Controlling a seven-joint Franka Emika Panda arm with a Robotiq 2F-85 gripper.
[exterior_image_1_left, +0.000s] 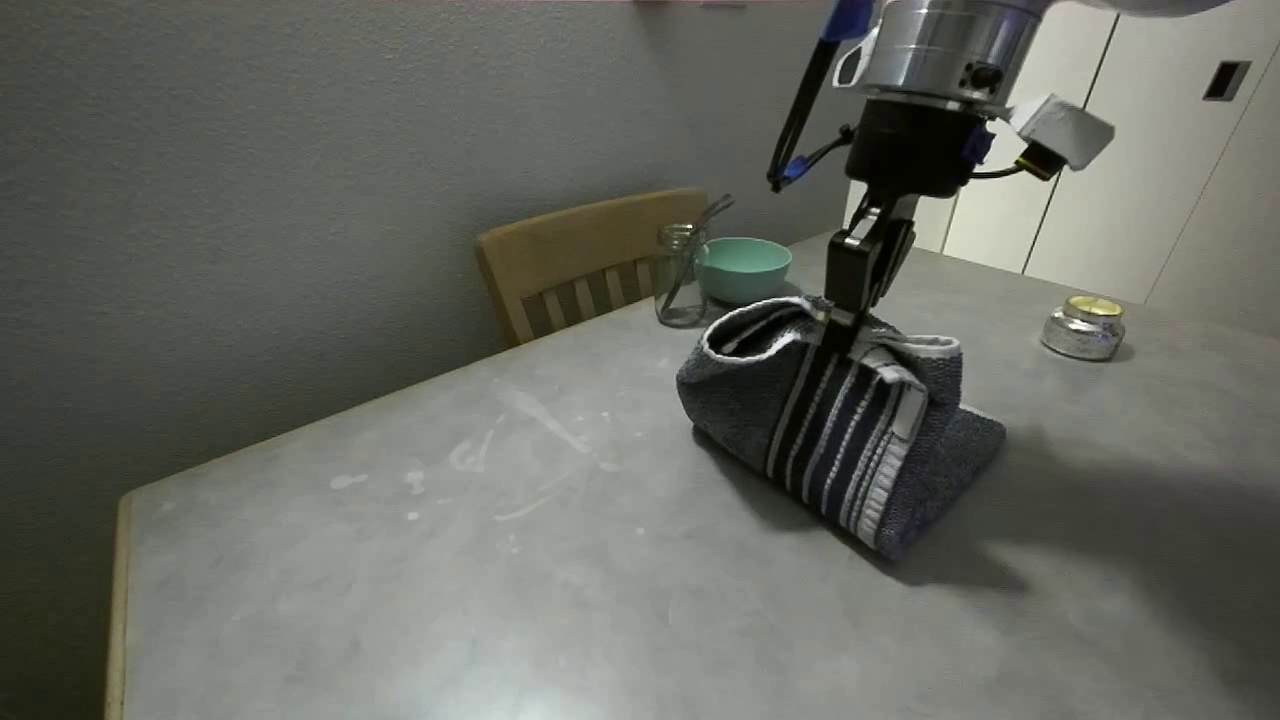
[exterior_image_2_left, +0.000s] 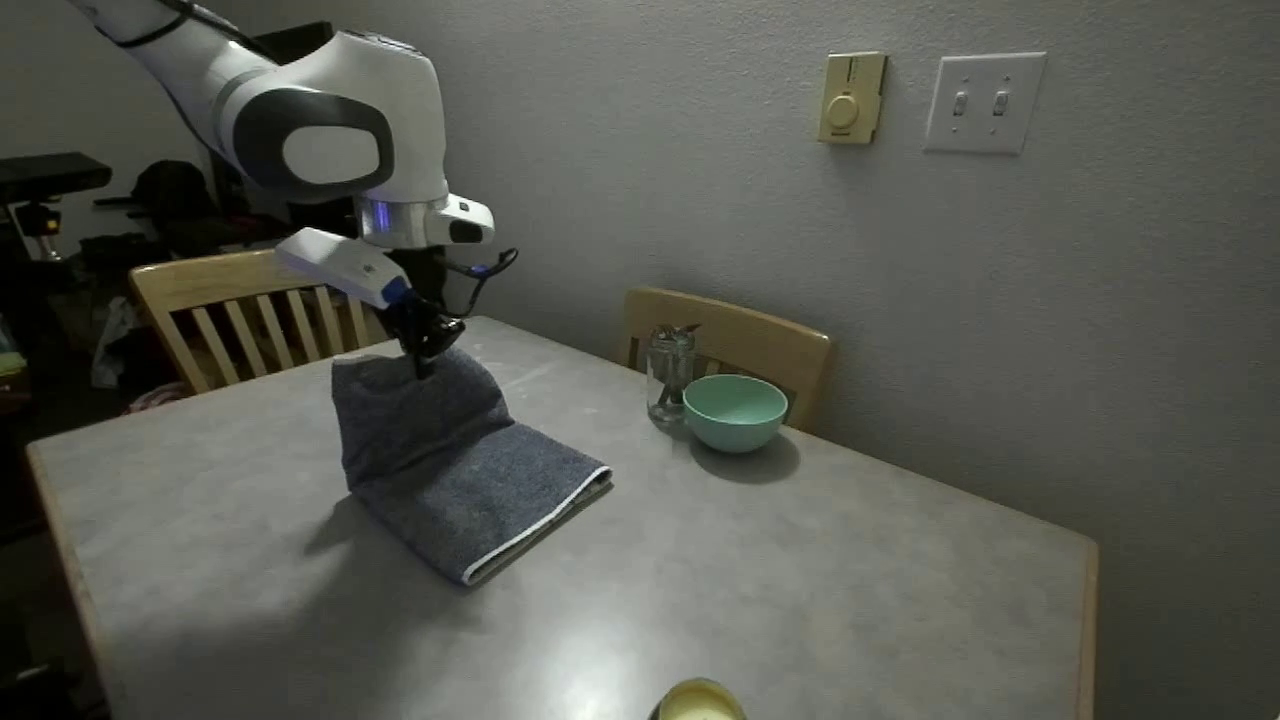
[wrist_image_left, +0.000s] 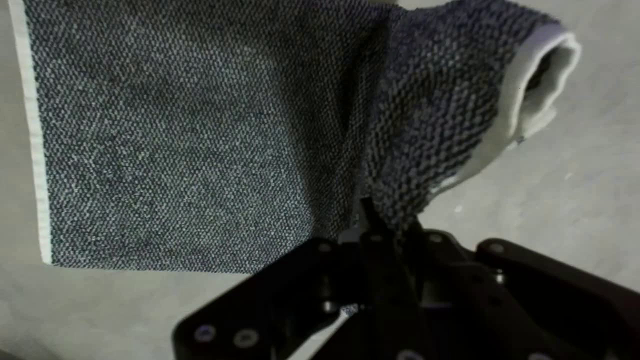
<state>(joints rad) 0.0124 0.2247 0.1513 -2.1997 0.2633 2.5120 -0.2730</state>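
Note:
A dark grey towel with white hems lies folded on the table, one end lifted, in both exterior views (exterior_image_1_left: 740, 405) (exterior_image_2_left: 520, 480). My gripper (exterior_image_1_left: 842, 338) points down and is shut on the upper edge of that raised end. White and dark blue stripes run down the face seen in an exterior view. From the opposite side, the gripper (exterior_image_2_left: 422, 366) pinches the top of the upright flap, while the rest spreads flat. The wrist view has the towel (wrist_image_left: 170, 150) filling the upper left, with bunched cloth running between the fingertips (wrist_image_left: 369, 212); the pinched part is mostly hidden.
A mint green bowl (exterior_image_2_left: 735, 415) stands beside a glass jar (exterior_image_1_left: 680, 290) holding utensils, near the table edge by the wall. A small jar with a yellow top (exterior_image_1_left: 1085, 328) sits on the grey table (exterior_image_1_left: 560, 600). Wooden chairs (exterior_image_2_left: 730, 325) border the table.

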